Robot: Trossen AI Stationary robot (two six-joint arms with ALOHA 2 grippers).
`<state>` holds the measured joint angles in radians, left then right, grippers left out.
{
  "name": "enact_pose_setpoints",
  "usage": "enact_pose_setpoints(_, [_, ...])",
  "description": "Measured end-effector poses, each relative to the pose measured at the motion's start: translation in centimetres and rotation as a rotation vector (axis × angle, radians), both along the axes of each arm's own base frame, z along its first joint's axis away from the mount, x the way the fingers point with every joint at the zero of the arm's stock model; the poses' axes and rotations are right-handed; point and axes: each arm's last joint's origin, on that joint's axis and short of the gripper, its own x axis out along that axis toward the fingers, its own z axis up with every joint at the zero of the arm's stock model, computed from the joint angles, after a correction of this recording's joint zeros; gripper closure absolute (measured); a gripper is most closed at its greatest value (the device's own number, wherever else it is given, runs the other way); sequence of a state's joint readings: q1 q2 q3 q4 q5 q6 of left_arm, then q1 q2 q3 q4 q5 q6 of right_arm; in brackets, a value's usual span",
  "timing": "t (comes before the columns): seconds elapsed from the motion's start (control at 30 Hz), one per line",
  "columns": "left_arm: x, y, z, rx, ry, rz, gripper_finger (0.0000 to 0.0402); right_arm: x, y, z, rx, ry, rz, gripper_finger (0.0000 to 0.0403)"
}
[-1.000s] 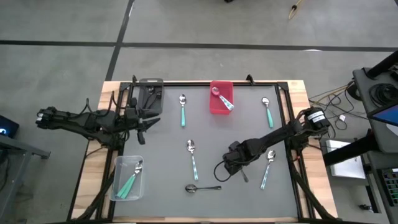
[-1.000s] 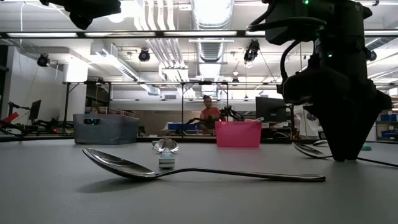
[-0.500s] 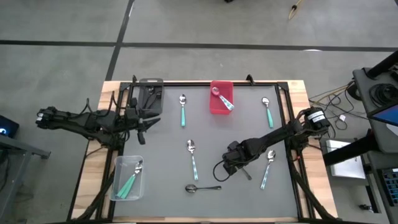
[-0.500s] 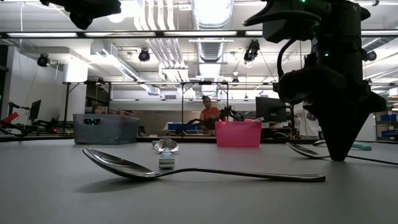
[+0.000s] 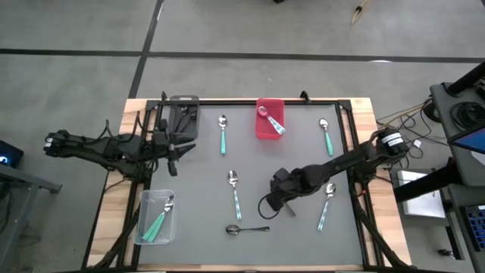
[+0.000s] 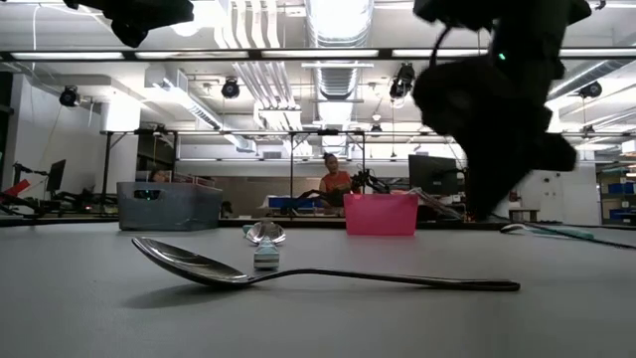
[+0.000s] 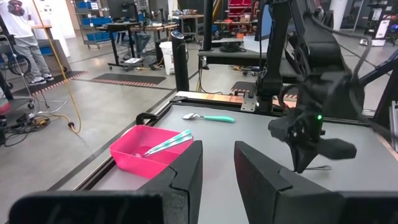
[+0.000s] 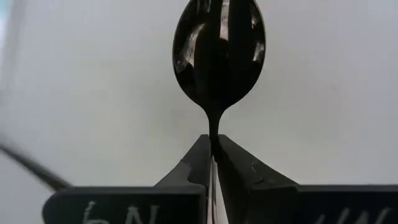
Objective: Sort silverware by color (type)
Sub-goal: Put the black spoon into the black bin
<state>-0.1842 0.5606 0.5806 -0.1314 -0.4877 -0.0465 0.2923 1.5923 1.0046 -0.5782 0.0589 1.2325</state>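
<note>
My right gripper hangs over the middle right of the grey mat, shut on a dark spoon whose bowl sticks out past the fingertips. A second dark spoon lies flat near the front edge. Teal-handled spoons lie flat on the mat. My left gripper waits above the far left, by the grey bin; its fingers stand apart with nothing between them. My right gripper pinches the dark spoon's thin neck, just behind the bowl, between its two fingertips. The fingers slant steeply down from above and lie along the spoon. The low view shows the gripper above the mat.
A red bin with a teal spoon stands at the far middle. A clear bin holding teal spoons sits at the near left. A black frame rims the mat. Bare mat lies between the spoons at the centre.
My right gripper has shut on the dark spoon, then risen and tipped, shifting a little toward the table's left. The spoon has left its place on the mat with it. My left arm has kept still.
</note>
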Motion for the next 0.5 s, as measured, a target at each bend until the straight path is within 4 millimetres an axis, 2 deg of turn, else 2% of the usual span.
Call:
enact_pose_setpoints(0.33, [0.4, -0.1, -0.1, 0.001, 0.003, 0.000, 0.0326, 3.0, -1.7, 4.0, -0.110, -0.463, 0.010, 0.0394])
enact_pose_setpoints(0.5, [0.6, -0.1, -0.2, 0.004, 0.012, 0.000, 0.0326, 4.2, -2.8, 5.2, -0.189, -0.623, 0.035, 0.0394])
